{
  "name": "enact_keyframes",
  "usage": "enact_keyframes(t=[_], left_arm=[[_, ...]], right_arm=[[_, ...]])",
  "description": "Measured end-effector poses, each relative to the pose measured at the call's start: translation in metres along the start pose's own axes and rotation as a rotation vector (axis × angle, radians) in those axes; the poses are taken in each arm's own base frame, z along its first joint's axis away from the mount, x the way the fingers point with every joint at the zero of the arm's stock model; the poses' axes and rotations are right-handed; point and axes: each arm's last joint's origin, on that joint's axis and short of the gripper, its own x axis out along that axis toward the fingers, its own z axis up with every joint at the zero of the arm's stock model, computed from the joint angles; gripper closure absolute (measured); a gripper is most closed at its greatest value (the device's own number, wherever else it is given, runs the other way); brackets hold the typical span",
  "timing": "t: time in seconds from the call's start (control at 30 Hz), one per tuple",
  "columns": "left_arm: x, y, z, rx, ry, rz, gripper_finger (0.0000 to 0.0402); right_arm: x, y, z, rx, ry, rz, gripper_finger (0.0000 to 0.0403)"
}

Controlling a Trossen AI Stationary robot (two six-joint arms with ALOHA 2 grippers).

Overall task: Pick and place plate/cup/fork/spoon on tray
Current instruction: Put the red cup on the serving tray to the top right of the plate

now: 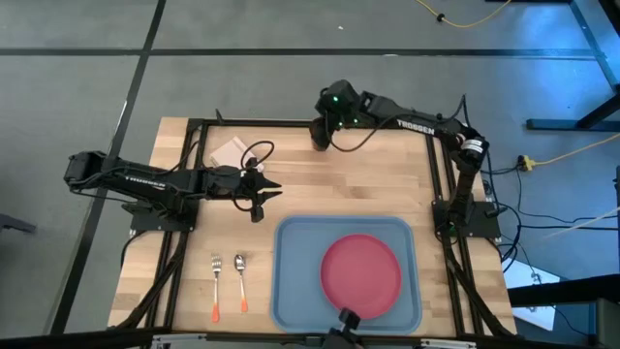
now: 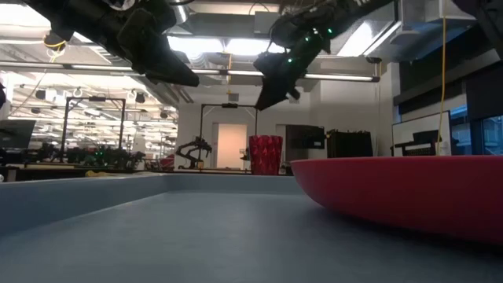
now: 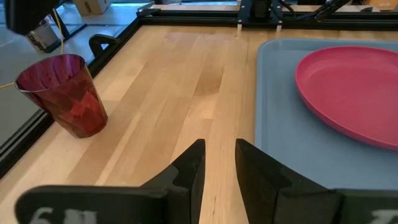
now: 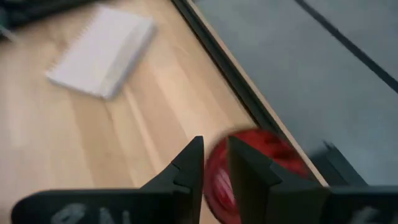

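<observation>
The pinkish-red plate lies flat in the light-blue tray at the near side. The dark red cup stands upright on the wood near the far edge. My right gripper hovers above it, narrowly open and empty; the cup's rim shows just behind its fingers. In the low view the cup is clearly below that gripper. My left gripper is left of the tray over bare wood, narrowly open and empty. The fork and spoon lie side by side at the near left.
A white pad lies at the far left. Black frame rails run along the table's edges. Bare wood lies between the cup and the tray.
</observation>
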Motion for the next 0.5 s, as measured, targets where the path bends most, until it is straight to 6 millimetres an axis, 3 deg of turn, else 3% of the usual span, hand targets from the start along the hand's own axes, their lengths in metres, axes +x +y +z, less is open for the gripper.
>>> enact_keyframes(t=[0.1, 0.27, 0.5], left_arm=[[0.000, 0.000, 0.000, 0.002, 0.000, 0.000, 0.0320], [0.000, 0.000, 0.000, 0.025, 0.000, 0.000, 0.0320], [0.000, 0.000, 0.000, 0.025, 0.000, 0.000, 0.0320]], right_arm=[[-0.008, 0.000, 0.005, -0.061, 0.088, -0.004, 0.0330], [-0.003, 0.002, -0.004, -0.362, 0.195, 0.107, 0.0330], [0.012, 0.003, -0.010, -0.418, 0.216, 0.173, 0.0330]])
